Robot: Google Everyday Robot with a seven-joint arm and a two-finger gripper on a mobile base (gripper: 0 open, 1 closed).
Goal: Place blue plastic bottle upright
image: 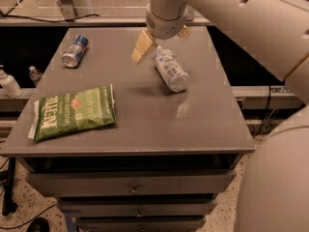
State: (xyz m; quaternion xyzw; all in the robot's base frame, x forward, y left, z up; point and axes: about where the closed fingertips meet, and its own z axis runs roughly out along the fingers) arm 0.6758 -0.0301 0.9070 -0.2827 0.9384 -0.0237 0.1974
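In the camera view we see the arm (231, 13) reaching in from the upper right, its wrist bent down over the far side of the grey table (145, 124); the gripper (163, 40) hangs just above the tabletop, its tan fingers (143, 46) spread apart and holding nothing; the blue plastic bottle (171, 70) lies on its side just in front of them, right of centre; a green chip bag (75, 112) and a drink can (75, 51) lie well to the left.

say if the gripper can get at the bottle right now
Probably yes: the gripper hangs right by the lying bottle, nothing between them; the can and chip bag lie well aside.
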